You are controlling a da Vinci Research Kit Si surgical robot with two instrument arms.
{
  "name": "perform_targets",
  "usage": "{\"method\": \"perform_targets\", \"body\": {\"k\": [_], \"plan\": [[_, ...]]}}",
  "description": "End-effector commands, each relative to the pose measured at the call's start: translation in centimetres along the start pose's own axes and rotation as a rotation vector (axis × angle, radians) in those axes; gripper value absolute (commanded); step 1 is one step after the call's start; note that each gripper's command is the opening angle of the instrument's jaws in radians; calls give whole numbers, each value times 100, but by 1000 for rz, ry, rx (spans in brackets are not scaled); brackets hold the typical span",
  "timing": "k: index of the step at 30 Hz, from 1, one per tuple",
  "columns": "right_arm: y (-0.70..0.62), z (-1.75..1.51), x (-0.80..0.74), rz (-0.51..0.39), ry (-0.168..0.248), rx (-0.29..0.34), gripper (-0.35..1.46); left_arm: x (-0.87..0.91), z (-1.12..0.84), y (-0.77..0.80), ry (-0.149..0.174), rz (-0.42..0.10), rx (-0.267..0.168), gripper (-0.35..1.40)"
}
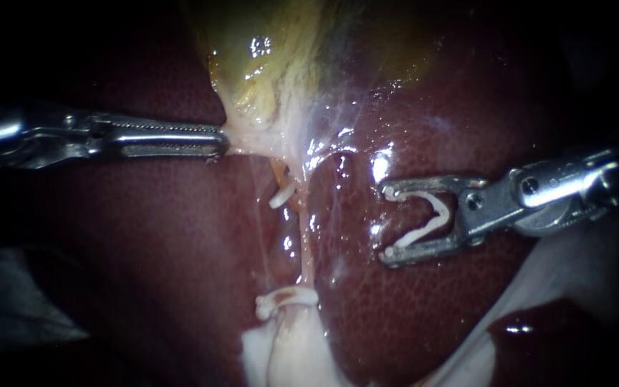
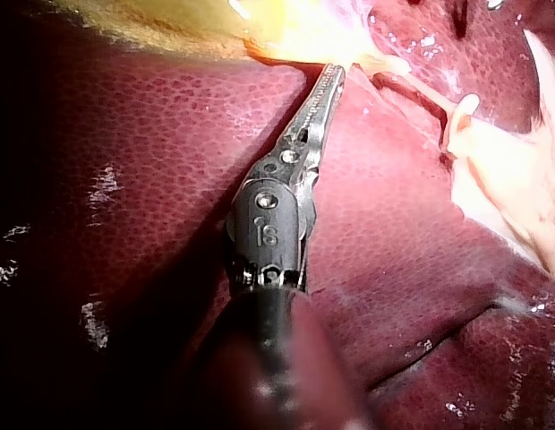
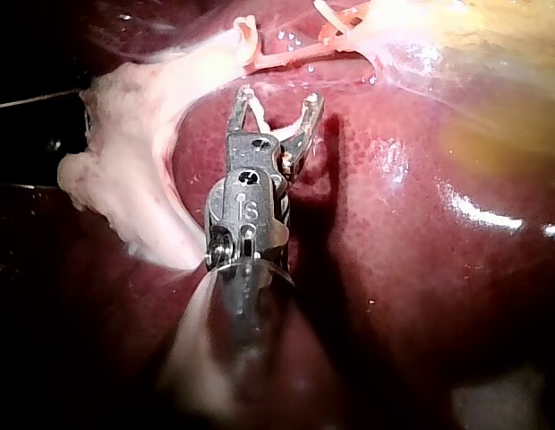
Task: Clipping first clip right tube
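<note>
Carrying one clip (image 1: 424,218) in wide jaws, right instrument (image 1: 388,223) faces two placed clips (image 1: 281,195) (image 1: 281,301); left instrument (image 1: 221,141) clamps gallbladder (image 1: 266,64).

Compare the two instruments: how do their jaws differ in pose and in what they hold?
The left instrument has jaws nearly together, gripping the gallbladder edge; the right instrument has jaws wide apart, carrying an open white clip. The left instrument touches tissue; the right instrument lies short of the tube. Both are metal.
</note>
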State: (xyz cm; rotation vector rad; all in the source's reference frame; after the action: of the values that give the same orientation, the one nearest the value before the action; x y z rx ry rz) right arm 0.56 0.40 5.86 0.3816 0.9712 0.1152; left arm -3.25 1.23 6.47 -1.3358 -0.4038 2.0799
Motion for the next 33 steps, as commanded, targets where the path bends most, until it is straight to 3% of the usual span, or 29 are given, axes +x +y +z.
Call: {"method": "perform_targets", "body": {"k": [1, 7, 12, 17, 20, 27, 33], "plan": [[0, 0, 0, 0, 1, 0, 50, 2, -3, 0, 0, -1, -1, -35], [0, 1, 1, 0, 0, 0, 50, 27, -36, 11, -6, -15, -11, -35], [0, 1, 1, 0, 0, -1, 50, 43, -62, 22, 12, -13, -3, -35], [0, 7, 3, 1, 5, 17, 49, 42, -62, 24, 12, -13, -1, -35], [0, 17, 4, 12, 16, 78, 49, 42, -60, 24, 12, -12, 0, -35], [-7, 61, 4, 163, 85, 133, 49, 41, -60, 24, 12, -12, 0, -35], [-8, 103, -1, 258, 118, 178, 46, 41, -59, 25, 12, -12, 1, -35]]}}
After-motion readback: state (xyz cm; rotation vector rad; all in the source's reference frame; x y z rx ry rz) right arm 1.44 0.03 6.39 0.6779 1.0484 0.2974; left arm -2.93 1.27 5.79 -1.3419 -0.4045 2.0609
